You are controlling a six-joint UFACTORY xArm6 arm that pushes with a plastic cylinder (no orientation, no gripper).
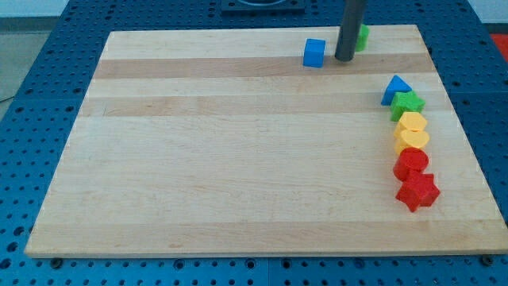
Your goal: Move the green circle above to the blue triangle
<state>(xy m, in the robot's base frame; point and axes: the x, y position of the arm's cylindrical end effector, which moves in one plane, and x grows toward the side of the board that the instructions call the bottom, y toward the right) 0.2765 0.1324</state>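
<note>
red star (pixel 418 192): nearest the view's bottom, at the board's right side; low end of a column of blocks, touching the red block above it.
red block (pixel 411 163): rounded shape, can't tell exactly; touches the star below, just under the yellow pair.
yellow blocks: two stacked in the column, upper one w/ a hex-like outline, lower one rounded/heart-like; touching each other.
green star (pixel 408 102): just above the yellows, touching the blue triangle's lower right.
blue triangle (pixel 394 87): top of the column, at the view's right, pointing up.
board (pixel 238 159): light wood w/ darker bands, lying on a blue perforated table (pixel 32 95).
blue cube (pixel 314 53): alone near the board's top edge, just left of the rod; small gap, not touching.
my tip (pixel 344 59): end of the dark rod, resting on the board near the top edge, betw the blue cube and the green circle. Tool state: plain rod, nothing to open or close, grips nothing; looks to sit against the green circle's left side, contact can't be confirmed.
green circle (pixel 362 36): farthest back, at the board's top edge, mostly hidden behind the rod, only its right part shows. Up and left of the blue triangle, well apart from it.
</note>
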